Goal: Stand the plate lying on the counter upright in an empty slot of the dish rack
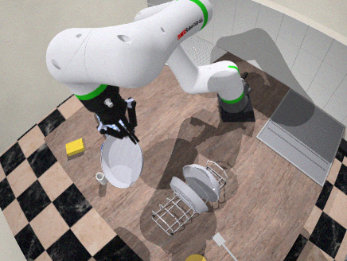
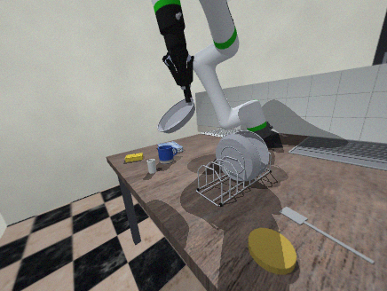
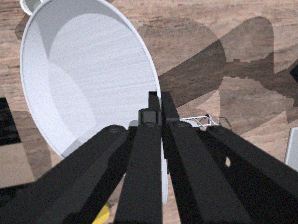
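My gripper (image 1: 137,140) (image 2: 189,101) (image 3: 158,105) is shut on the rim of a grey-white plate (image 1: 121,159) (image 2: 177,116) (image 3: 95,70). The plate hangs tilted in the air, well above the counter, its lower edge toward the white cup side in the exterior view. The wire dish rack (image 1: 172,233) (image 2: 220,204) stands on the counter, away from the held plate. Two plates stand in it: one nearer the middle (image 1: 185,192) (image 2: 235,155), one behind it (image 1: 200,175) (image 2: 263,151). The slots at the rack's near-left end are empty. The feet are partly hidden.
A white cup (image 1: 101,178) (image 2: 152,166), a blue mug (image 2: 165,153) and a yellow sponge (image 1: 75,146) (image 2: 133,157) are near the held plate's side. A spatula (image 1: 219,239) (image 2: 294,216) and a yellow disc (image 2: 272,250) lie on the near side of the rack. A metal drainboard (image 1: 274,139) is at the right.
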